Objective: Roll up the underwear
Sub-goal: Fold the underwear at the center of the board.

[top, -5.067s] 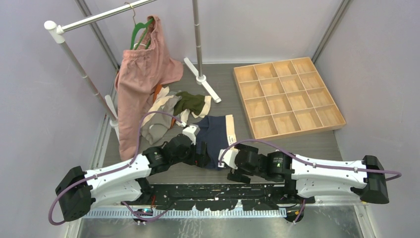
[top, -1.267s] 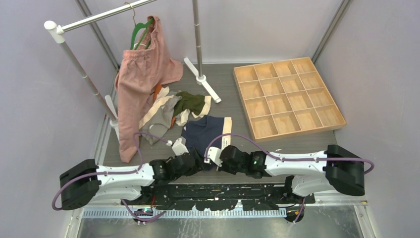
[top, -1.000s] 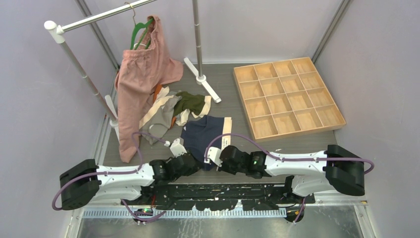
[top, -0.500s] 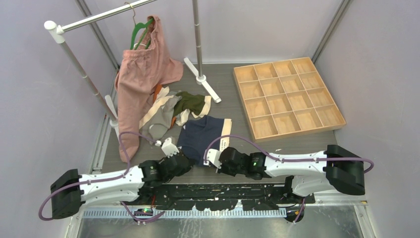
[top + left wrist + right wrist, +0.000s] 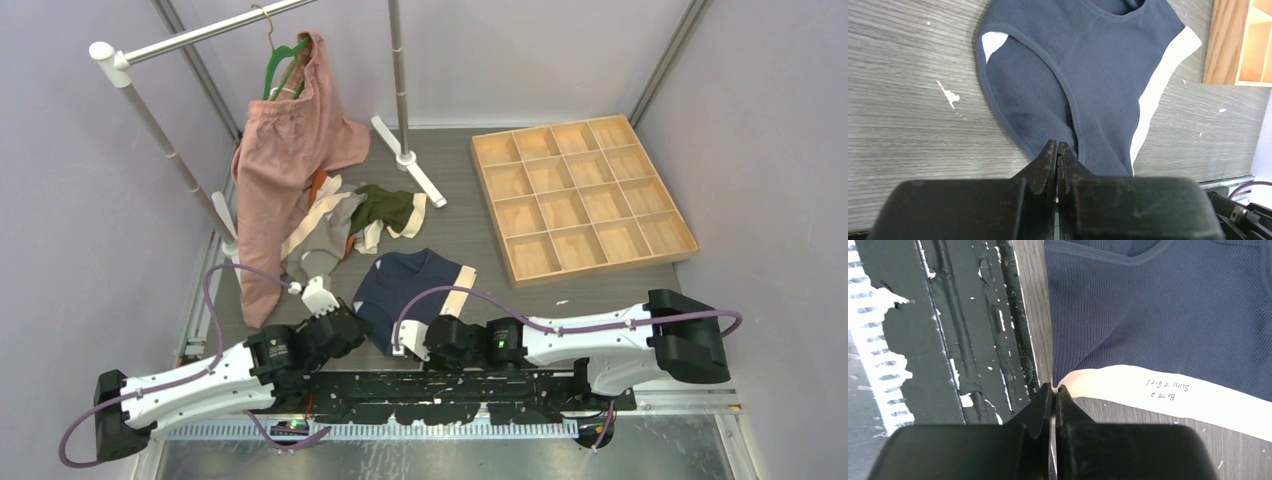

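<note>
Far left: pink garment (image 5: 275, 190) hung on a green hanger (image 5: 280, 62) from the rack (image 5: 150, 120), its lower end trailing on the table (image 5: 620, 285). Just right of it sat a loose pile of briefs (image 5: 335, 220), with an olive green pair (image 5: 388, 205) at its right side. Left gripper (image 5: 1057, 146) was low near the front edge, jaws fully closed, tips empty just above the navy boxer briefs (image 5: 1088, 65). Those briefs lay spread flat on the table at centre front, between the 2 arms, apart from the pile, with the cream waistband (image 5: 1168, 390) on the right side. Right gripper (image 5: 1053, 388) was also closed tight, nipping the near corner of that waistband, fabric drawn to a point at the tips, right by the table's front edge. Small printed text on the waistband, too blurred to read. Far right: wooden tray (image 5: 690, 240) with 16 compartments, well apart from the briefs.
</note>
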Controlling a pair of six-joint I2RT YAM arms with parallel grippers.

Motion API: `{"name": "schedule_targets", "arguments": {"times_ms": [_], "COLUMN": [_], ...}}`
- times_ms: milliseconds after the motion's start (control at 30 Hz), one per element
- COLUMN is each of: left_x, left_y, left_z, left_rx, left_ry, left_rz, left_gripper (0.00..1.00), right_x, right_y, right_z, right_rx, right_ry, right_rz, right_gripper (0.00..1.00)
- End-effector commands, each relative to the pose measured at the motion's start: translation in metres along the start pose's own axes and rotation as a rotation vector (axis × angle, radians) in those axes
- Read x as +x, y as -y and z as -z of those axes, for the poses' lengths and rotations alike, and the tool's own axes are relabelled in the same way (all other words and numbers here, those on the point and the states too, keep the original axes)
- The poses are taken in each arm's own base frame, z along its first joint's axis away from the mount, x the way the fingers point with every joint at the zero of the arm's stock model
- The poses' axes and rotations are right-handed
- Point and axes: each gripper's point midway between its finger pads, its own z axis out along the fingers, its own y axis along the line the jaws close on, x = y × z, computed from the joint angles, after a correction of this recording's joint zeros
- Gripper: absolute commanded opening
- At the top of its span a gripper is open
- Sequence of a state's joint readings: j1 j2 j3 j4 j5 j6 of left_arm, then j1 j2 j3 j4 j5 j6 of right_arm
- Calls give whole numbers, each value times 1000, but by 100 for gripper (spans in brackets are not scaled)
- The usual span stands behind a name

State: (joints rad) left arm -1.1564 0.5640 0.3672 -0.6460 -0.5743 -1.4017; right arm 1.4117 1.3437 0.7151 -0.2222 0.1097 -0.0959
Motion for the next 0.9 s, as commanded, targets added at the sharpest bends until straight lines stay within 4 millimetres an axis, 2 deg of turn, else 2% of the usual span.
{"name": "schedule_targets", "arguments": {"times_ms": [0,100,167,200,400,467,700,867], "left_x": [-3,16,30,36,53,59,78,72], "left_y": [1,12,18,19,28,31,31,38], "left_z": [7,8,7,7,8,6,-4,-11], "left_rx": [-7,34,56,60,110,136,147,176], "left_ry": [-14,-114,-176,-201,-269,-285,-331,-287], "left_rz": [-28,-9,18,27,102,129,177,208], "left_gripper": [6,40,56,60,74,82,84,82], "right_x": [-22,-19,-17,-17,-19,-19,-19,-17], "right_y": [-6,-3,-2,-2,0,-1,-1,0], "right_z": [4,2,0,0,-2,-2,-3,-3], "right_rx": [-24,-6,4,7,17,17,18,21], "right_ry": [46,40,33,34,49,52,54,52], "right_rz": [-66,-71,-73,-75,-87,-89,-90,-92], "right_gripper": [1,1,1,1,1,1,1,1]}}
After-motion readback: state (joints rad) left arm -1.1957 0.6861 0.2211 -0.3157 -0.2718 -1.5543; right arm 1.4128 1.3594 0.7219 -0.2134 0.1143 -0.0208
